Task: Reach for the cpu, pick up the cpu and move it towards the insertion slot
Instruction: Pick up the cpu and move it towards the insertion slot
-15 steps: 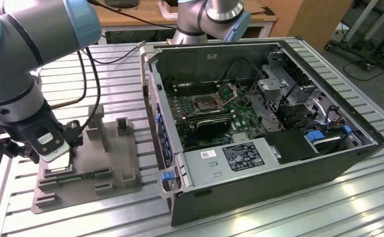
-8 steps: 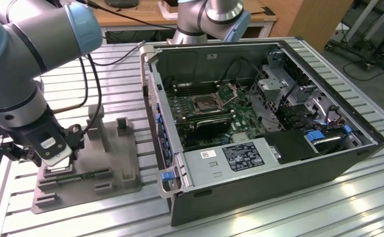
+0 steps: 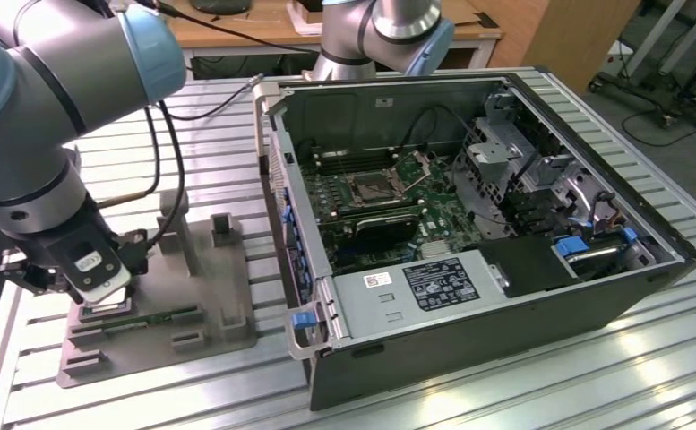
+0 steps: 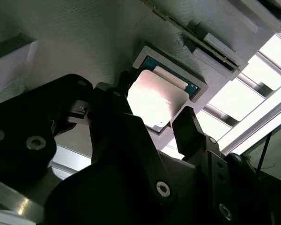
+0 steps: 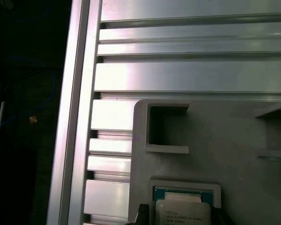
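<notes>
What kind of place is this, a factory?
Probably a robotics lab or workshop: a robot arm bends over a slotted metal table, an open computer case sits on it, and a cpu lies in a grey fixture plate.

In the exterior view, a ribbed aluminium table (image 3: 527, 394) carries a grey plastic fixture plate (image 3: 204, 305) with upright blocks, lying flat toward the table's 8 o'clock, and, just beside it at the plate's 3 o'clock, an open computer case (image 3: 468, 331) resting on its side.
</notes>
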Robot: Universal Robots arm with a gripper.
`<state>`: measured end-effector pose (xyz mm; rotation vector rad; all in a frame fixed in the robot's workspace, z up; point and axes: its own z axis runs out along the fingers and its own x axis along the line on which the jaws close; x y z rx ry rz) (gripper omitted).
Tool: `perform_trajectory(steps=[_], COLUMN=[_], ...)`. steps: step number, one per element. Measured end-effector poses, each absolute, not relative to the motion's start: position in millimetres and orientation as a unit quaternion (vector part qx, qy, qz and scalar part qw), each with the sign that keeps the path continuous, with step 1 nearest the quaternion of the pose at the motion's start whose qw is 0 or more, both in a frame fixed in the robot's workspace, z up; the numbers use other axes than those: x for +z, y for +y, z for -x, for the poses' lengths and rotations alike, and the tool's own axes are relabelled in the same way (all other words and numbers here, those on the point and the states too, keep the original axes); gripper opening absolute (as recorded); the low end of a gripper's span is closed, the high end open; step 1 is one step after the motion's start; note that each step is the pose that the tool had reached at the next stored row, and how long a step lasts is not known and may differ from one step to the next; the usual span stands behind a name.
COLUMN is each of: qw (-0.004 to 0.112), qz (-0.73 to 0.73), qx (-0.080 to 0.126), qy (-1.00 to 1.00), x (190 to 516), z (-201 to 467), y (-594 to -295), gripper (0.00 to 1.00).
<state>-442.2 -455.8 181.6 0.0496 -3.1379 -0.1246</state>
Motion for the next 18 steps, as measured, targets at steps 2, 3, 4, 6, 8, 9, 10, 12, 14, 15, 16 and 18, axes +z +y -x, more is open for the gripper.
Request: perform_trajectory(steps=[2,3,4,6,8,9,10,12,14,15,16,18], qw=[0.0,0.0,0.0,0.0,0.0,0.0,0.0,0.0,0.0,0.0,0.0,0.0], qz=[-0.016,-0.016,-0.016,-0.016,-0.016,-0.016,-0.016,-0.016,-0.016,-0.016,-0.016,-0.016], qx=[-0.04,-0.04,-0.04,-0.04,-0.04,-0.04,-0.04,-0.04,-0.04,-0.04,-0.04,-0.04], qy=[-0.999,-0.999,-0.999,-0.999,-0.999,-0.999,-0.999,-0.999,-0.999,-0.999,-0.999,-0.999], x=[180.8,180.5,180.1,179.8,179.7,179.7,179.6,179.6,179.6,179.6,179.5,179.5], z=[442.2,442.2,442.2,442.2,442.2,442.2,442.2,442.2,442.2,442.2,442.2,442.2], y=[-455.8,-455.8,-455.8,-455.8,-455.8,-455.8,-455.8,-455.8,-455.8,-455.8,-455.8,-455.8], gripper=[0.64,0.64,0.64,0.64,0.62,0.62,0.55,0.55,0.55,0.55,0.55,0.55])
